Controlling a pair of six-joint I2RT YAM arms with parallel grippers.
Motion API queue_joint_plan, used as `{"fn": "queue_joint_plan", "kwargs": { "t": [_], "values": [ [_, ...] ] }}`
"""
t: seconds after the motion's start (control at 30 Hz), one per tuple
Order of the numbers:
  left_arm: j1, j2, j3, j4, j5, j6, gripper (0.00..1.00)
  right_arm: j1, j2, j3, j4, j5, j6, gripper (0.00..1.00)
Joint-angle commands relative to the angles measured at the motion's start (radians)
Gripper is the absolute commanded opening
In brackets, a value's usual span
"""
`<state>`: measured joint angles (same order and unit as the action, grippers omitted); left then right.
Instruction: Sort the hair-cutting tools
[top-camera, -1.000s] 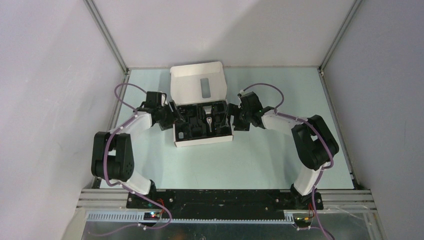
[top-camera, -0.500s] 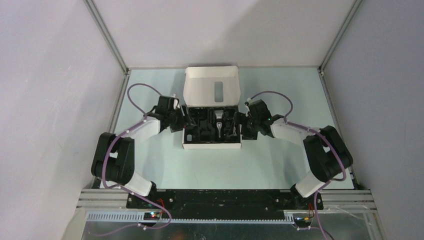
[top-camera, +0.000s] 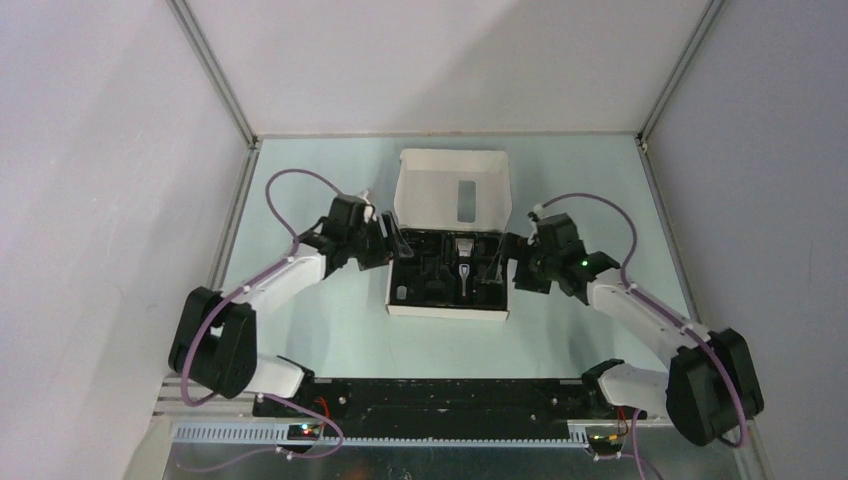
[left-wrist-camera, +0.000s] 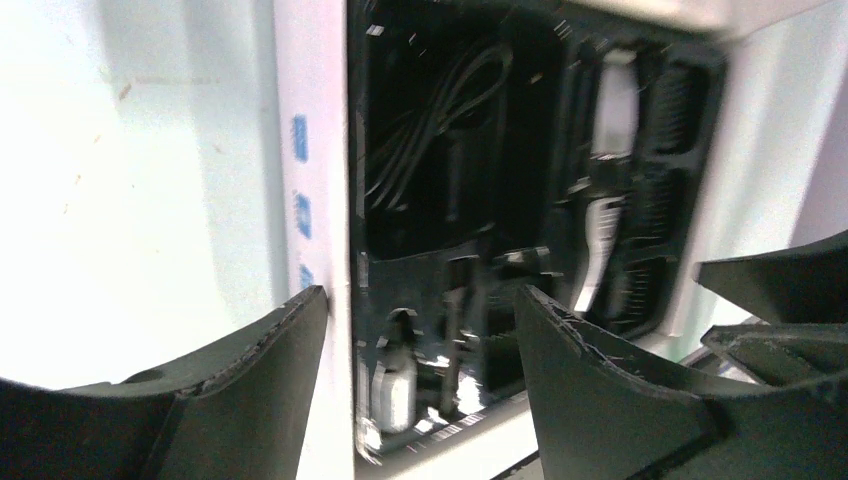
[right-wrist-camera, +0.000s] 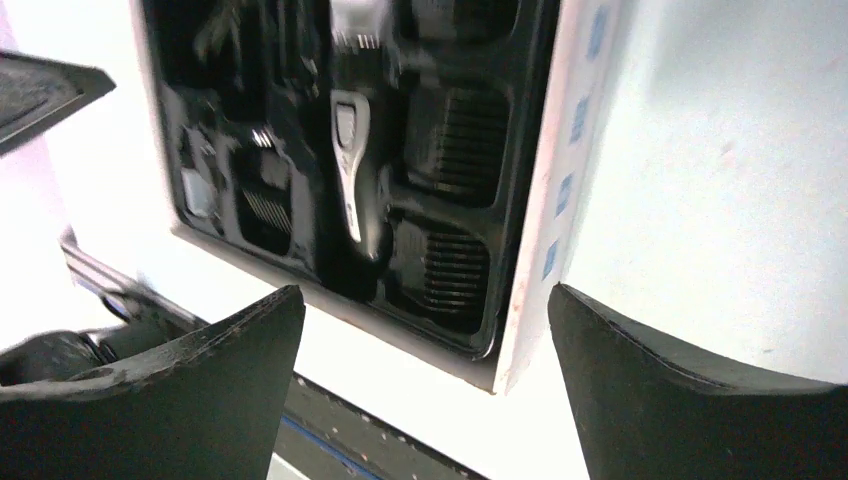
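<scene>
A white box sits open mid-bench, its lid standing up at the far side and a black tray filling it. The clipper lies in a middle slot of the tray, silver head toward the lid. The cord is tucked in the tray's left part, and ribbed black combs sit in slots between the clipper and the right wall. The left claw is at the box's left edge with its jaws apart: one finger is just outside the white wall, the other over the tray, and nothing is clamped. The right claw is at the right edge, its jaws also wide apart, straddling that wall with the outer finger just beside it. Both wrist views are blurred, but some smaller pieces in the tray can still be made out.
</scene>
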<state>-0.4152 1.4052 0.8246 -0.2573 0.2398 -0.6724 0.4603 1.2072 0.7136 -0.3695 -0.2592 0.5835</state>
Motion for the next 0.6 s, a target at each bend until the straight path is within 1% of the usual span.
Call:
{"fn": "queue_joint_plan", "kwargs": {
  "t": [0.0, 0.1, 0.2, 0.33, 0.57],
  "values": [
    [0.079, -0.076, 0.138, -0.002, -0.002, 0.025, 0.75, -0.109, -0.068, 0.09, 0.008, -0.043, -0.055, 0.98],
    [0.149, -0.021, 0.235, -0.009, 0.036, 0.043, 0.76, -0.186, -0.013, 0.189, -0.015, -0.064, -0.093, 0.99],
    [0.184, 0.088, 0.34, -0.008, 0.074, 0.048, 0.78, -0.24, 0.061, 0.276, -0.016, -0.076, -0.102, 0.99],
    [0.218, 0.242, 0.473, -0.001, 0.126, 0.04, 0.81, -0.318, 0.229, 0.376, 0.017, -0.145, -0.077, 0.99],
    [0.245, 0.533, 0.729, -0.035, 0.23, 0.039, 0.82, -0.345, 0.495, 0.577, 0.041, -0.211, -0.06, 0.99]
  ]
}}
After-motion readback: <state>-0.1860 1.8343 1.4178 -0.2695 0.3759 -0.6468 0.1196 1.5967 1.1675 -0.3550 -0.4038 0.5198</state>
